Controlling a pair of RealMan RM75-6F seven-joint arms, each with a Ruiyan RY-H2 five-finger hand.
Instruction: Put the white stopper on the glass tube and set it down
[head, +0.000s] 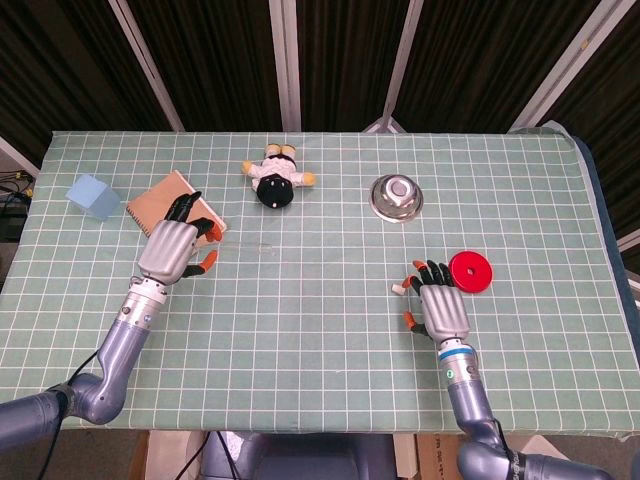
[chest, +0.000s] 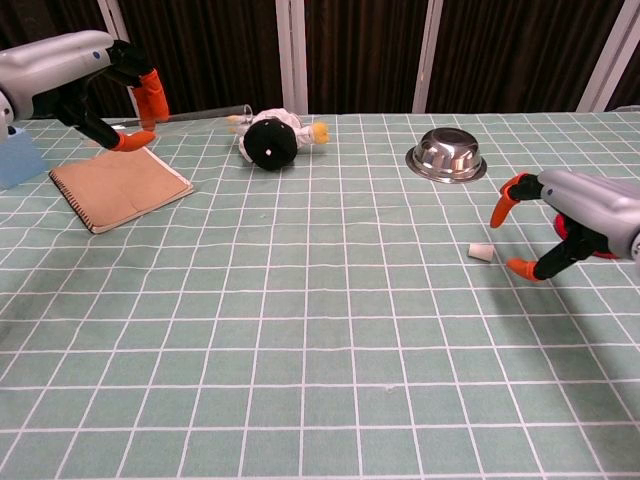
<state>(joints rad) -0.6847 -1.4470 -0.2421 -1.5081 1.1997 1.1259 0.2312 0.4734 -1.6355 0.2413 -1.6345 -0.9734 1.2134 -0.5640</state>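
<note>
Left hand (head: 172, 248) raised above the table (head: 320, 360), fingers curled around the near end of a clear glass tube (chest: 205, 113). Tube held roughly level and runs out from the fingers toward the robot's right; its free end shows in the head view just past the hand, and in the chest view it reaches almost to the doll. The tube is faint in both views; its far end can be made out as a clear round rim in the chest view.

Right hand (head: 438, 306) hovers low over the table, fingers spread wide, holding nothing. In the chest view its orange fingertips (chest: 503, 206) arch apart with a clear gap between them. The small white stopper (chest: 481, 252) lies on the green grid cloth just to the left of these fingertips, close but apart. It lies on its side, untouched.

Other things noted:
- Flat red round disc (head: 470, 270) just beyond the right hand, on its right side; partly hidden behind the hand in the chest view.
- Shiny metal bowl (head: 396, 196), turned upside down, further out from the right hand.
- Small plush doll with black head and white body (head: 276, 181) lying at the far side of the table, beyond and to the right of the left hand.
- Brown spiral-bound notebook (chest: 120, 186) flat on the cloth beneath the left hand.
- Pale blue translucent block (head: 93, 196) left of the notebook, well out to the left of the left hand.
</note>
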